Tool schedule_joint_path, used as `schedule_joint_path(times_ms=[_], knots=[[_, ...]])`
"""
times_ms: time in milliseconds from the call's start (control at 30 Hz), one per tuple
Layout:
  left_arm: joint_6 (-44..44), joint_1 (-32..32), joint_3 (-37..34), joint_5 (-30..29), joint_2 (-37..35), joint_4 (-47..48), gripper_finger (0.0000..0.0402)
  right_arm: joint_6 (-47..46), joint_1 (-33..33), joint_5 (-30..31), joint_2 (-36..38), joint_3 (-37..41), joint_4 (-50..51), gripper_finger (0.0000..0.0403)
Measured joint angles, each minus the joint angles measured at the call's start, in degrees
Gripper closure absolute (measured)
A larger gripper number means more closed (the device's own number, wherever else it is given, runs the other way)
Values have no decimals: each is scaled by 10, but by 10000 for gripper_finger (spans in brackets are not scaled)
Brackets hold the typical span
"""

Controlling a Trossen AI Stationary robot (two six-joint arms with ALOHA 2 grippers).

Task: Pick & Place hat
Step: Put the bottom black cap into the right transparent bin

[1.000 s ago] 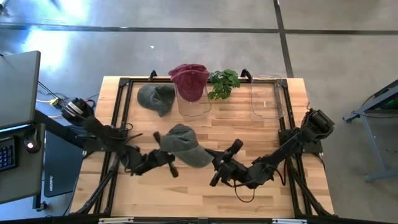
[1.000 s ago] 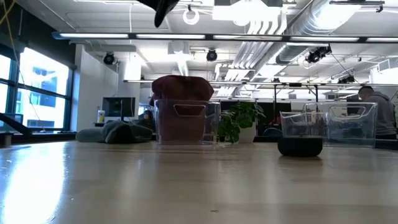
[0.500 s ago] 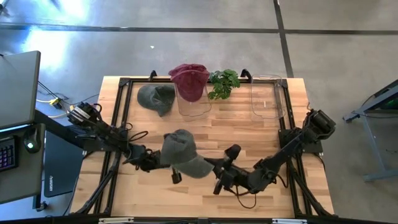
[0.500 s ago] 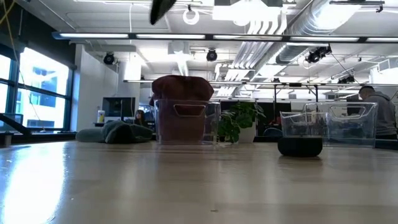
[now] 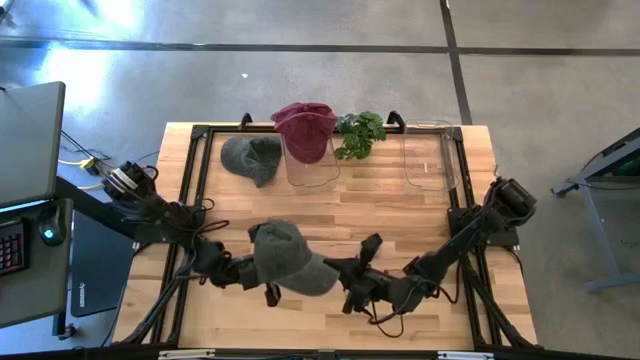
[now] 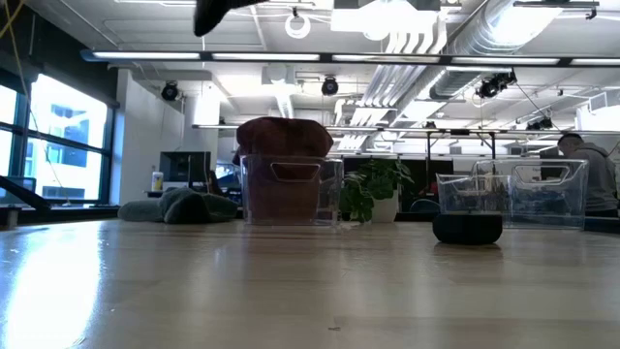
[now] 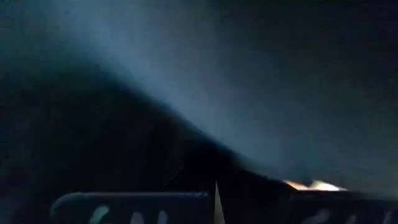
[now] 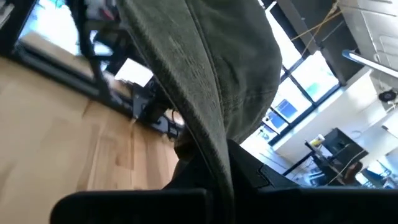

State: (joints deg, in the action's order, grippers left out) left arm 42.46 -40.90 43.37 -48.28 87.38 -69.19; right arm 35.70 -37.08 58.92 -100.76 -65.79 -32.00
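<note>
Olive-green hat (image 5: 285, 256) hangs above the front middle of the bench (image 5: 400, 205), lifted clear of the wood and held between the two arms. The left gripper (image 5: 262, 276) reaches in from the left under the crown, and its wrist view is filled with dark cloth, its fingers closed on the hat. The right gripper (image 5: 345, 276) comes in from the right at the brim; in its wrist view the hat's brim (image 8: 205, 112) runs down between its fingers, which are closed on the cloth.

Open wood lies all around the hat: the front strip of the bench is bare, and so is the broad middle band between the hat and the back row. Along the back edge stand, from left to right, a second grey-green hat (image 5: 250, 157) lying flat on the wood, a clear bin (image 5: 311, 165) with a dark red hat (image 5: 304, 128) inside it, sticking out above the rim, a small green plant (image 5: 359, 134), and another clear bin (image 5: 430, 155) near the right rear corner. A black frame (image 5: 196, 170) borders the bench on the left and right sides. A person (image 6: 581, 170) sits in the room behind, seen at the right of the low view.
</note>
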Motion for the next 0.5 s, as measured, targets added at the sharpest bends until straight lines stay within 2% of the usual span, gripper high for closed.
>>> schedule_joint_path(times_ms=[67, 167, 233, 400, 500], knots=[[11, -12, 2, -48, -7, 26, 401, 5, -1, 3, -3, 1, 8, 395], [46, -36, 2, -164, -8, 43, 401, 21, -8, 22, -3, 2, 8, 391], [70, -50, 2, -214, -11, 42, 401, 33, -12, 33, -3, 2, 5, 394], [101, -81, 2, -297, -10, 64, 401, 38, -16, 35, -3, 2, 2, 394], [100, -82, 2, -309, -10, 82, 401, 34, -15, 23, -3, 2, 0, 390]])
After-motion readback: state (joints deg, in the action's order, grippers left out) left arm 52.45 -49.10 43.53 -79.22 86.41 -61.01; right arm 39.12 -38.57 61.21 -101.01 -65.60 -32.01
